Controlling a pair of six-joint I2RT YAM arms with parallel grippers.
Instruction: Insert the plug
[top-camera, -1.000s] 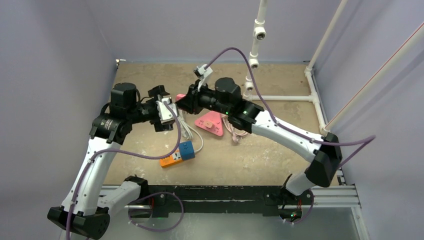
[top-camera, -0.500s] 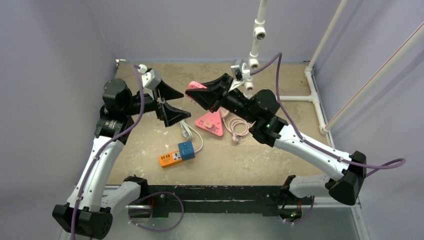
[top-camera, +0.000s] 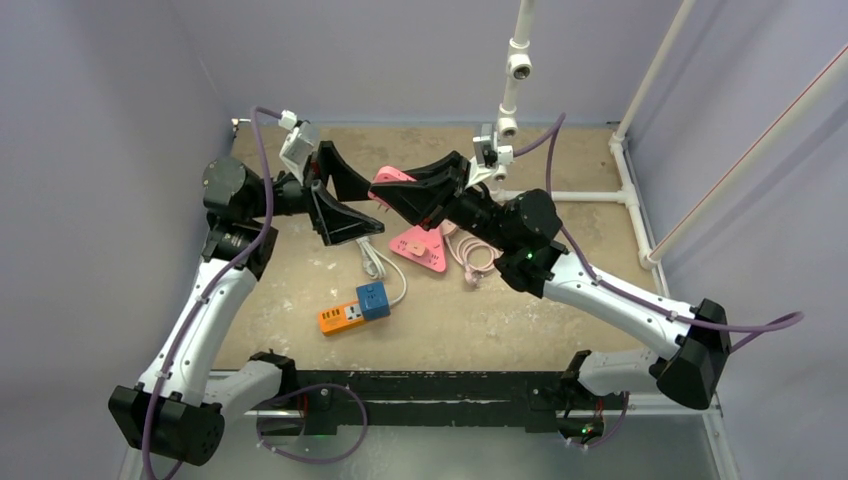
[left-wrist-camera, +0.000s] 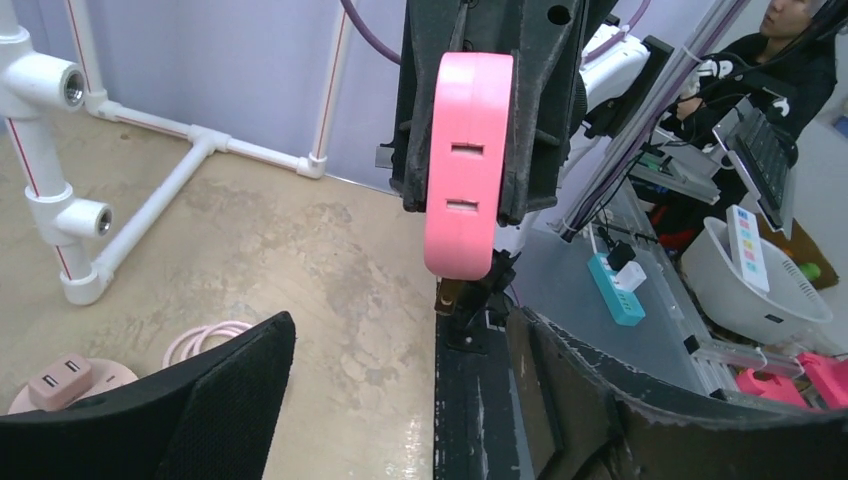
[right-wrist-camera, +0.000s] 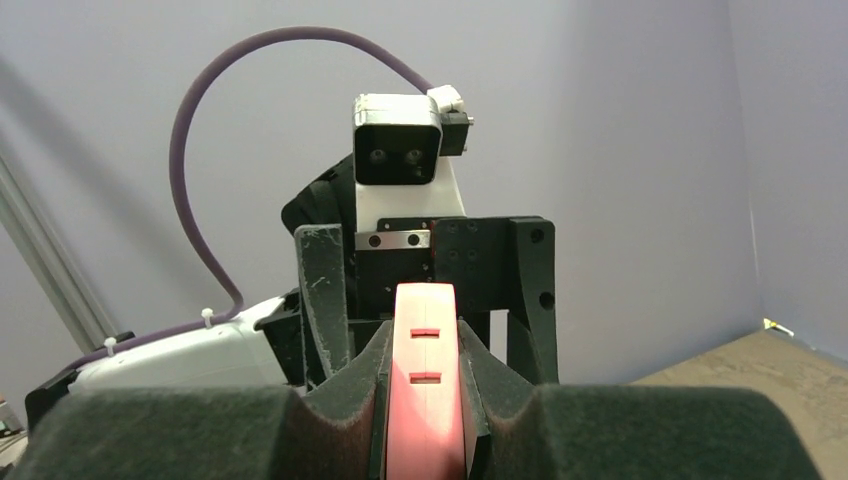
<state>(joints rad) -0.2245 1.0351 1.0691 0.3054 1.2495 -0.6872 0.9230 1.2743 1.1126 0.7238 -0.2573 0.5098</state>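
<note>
The right claw (top-camera: 393, 193) is clamping the pink plug (top-camera: 386, 177) in mid-air at upper centre of the top view. The left claw (top-camera: 352, 200) is gaping apart, facing it above the table (top-camera: 560, 300).

A robotics lab: lavender-walled test cell (top-camera: 400, 60), PVC pipe frame (top-camera: 565, 196), operator (left-wrist-camera: 795, 45) at keyboard (left-wrist-camera: 765, 150).

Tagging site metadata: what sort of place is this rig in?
Probably a robotics lab test cell: plain purple panels wall in the worn table, a white PVC pipe frame stands at its back, and a person sits by a keyboard beyond.
</note>
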